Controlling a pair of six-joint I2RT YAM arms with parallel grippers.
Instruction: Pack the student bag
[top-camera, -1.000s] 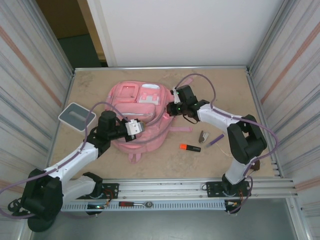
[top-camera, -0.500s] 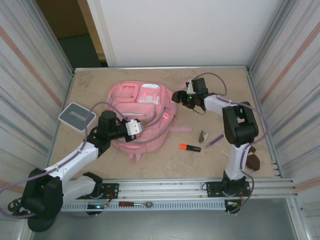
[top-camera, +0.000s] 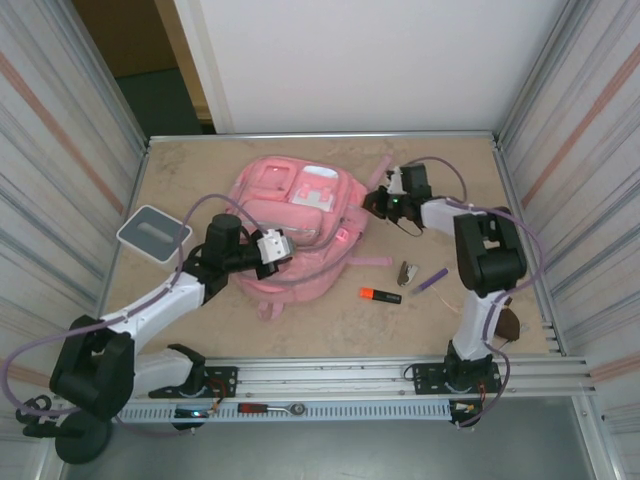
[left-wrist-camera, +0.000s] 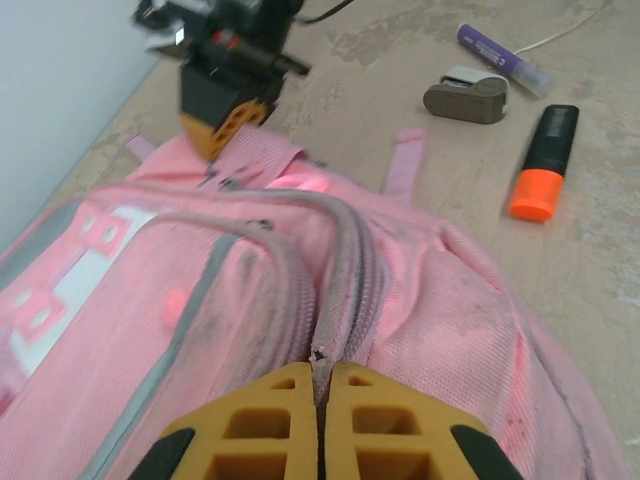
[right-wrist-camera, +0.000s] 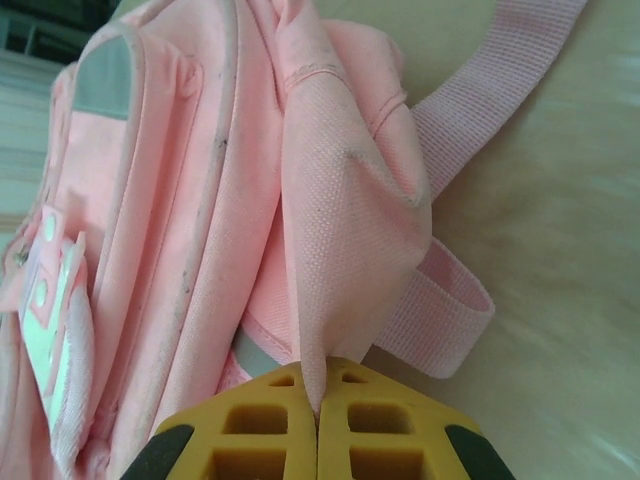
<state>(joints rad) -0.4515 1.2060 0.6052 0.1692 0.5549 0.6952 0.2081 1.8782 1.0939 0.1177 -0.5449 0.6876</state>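
Observation:
The student bag (top-camera: 300, 225) is a pink fabric backpack with a white patch, lying mid-table between the two arms. My left gripper (top-camera: 283, 247) is at its near side. In the left wrist view it (left-wrist-camera: 320, 372) is shut on the grey zipper seam (left-wrist-camera: 345, 280) of the bag (left-wrist-camera: 200, 300). My right gripper (top-camera: 371, 203) is at the bag's far right corner. In the right wrist view it (right-wrist-camera: 316, 400) is shut on a pulled-up fold of the bag's pink fabric (right-wrist-camera: 345, 200), with a strap loop (right-wrist-camera: 450, 310) beside it.
An orange highlighter (top-camera: 380, 295), a grey-brown stapler-like item (top-camera: 408, 272) and a purple marker (top-camera: 432, 279) lie right of the bag. A grey flat box (top-camera: 153, 232) sits at the left wall. A brown object (top-camera: 508, 325) lies by the right wall. Metal walls enclose the table.
The right gripper drew back toward the right, opened, then shut on the bag's corner fabric. The bag shifted right and toward the back. The left gripper moved with it, still shut.

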